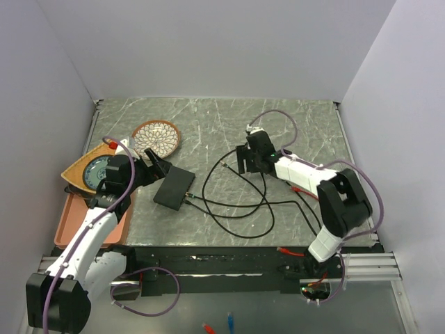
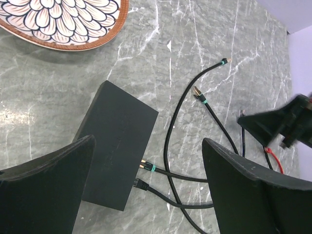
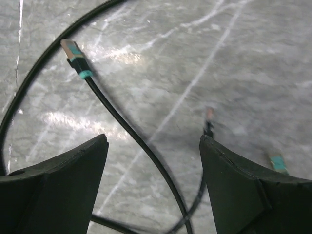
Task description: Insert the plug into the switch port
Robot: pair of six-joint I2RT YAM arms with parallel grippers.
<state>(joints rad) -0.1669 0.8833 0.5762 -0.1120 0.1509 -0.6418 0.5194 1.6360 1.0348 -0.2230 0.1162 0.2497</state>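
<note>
The matte-black switch (image 1: 174, 188) lies flat on the marble table, left of centre, and shows in the left wrist view (image 2: 117, 141). At its right edge a gold plug with a green band (image 2: 146, 166) touches the side with its gold tips showing. A black plug (image 2: 139, 184) meets the same edge; how deep it sits I cannot tell. My left gripper (image 1: 154, 167) is open and empty, hovering over the switch (image 2: 148, 141). My right gripper (image 1: 243, 160) is open and empty above loose cable (image 3: 153, 141), near a free green-banded plug (image 3: 73, 51).
Black cables loop across the table's middle (image 1: 236, 205). Two more free plug ends lie there (image 2: 196, 91) (image 2: 225, 61). A round patterned dish (image 1: 156, 137) stands behind the switch. An orange tray (image 1: 73, 229) with a blue-green plate sits at the left edge. A red cable (image 1: 306, 189) lies under the right arm.
</note>
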